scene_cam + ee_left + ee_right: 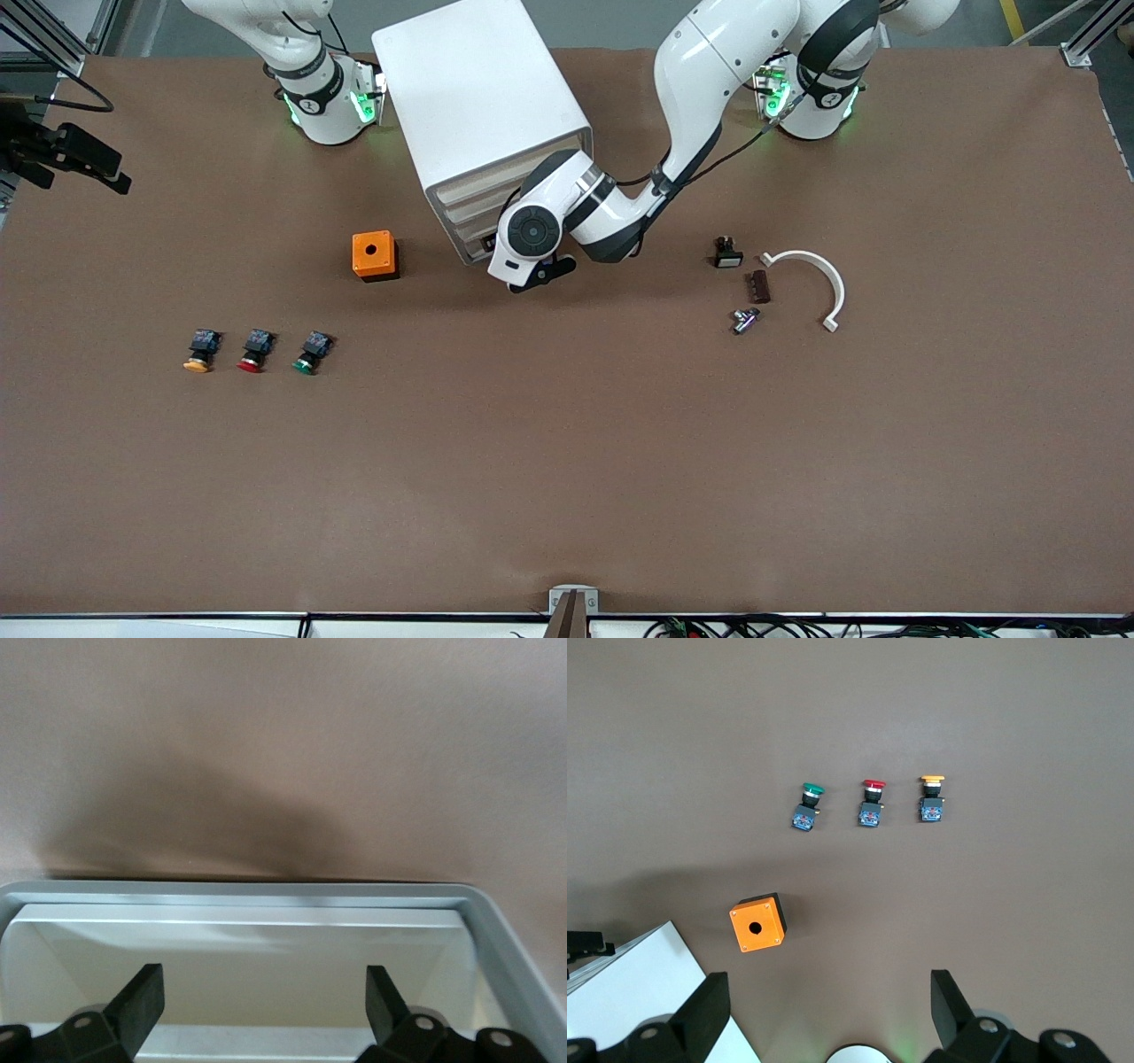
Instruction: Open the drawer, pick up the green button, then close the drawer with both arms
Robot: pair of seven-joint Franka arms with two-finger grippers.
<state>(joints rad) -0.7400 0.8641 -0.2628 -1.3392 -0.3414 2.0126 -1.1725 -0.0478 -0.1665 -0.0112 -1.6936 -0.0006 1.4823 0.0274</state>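
Cabinet (478, 106): boxy, matte white, rounded edges. Left gripper (264, 1001), fingers spread wide and empty, sits at the smooth cream drawer (239, 966) front; its wrist hides most drawer fronts from the front camera. Right gripper (829, 1010) likewise wide, empty, high over the brown table (567, 461). Green-capped button (311, 352) lies on the table beside the red button (255, 351), toward the right arm's end.

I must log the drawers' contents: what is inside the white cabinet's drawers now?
Nothing inside can be seen: the drawers of the cabinet are shut. The open left gripper is at their fronts. The green button lies outside, on the table.
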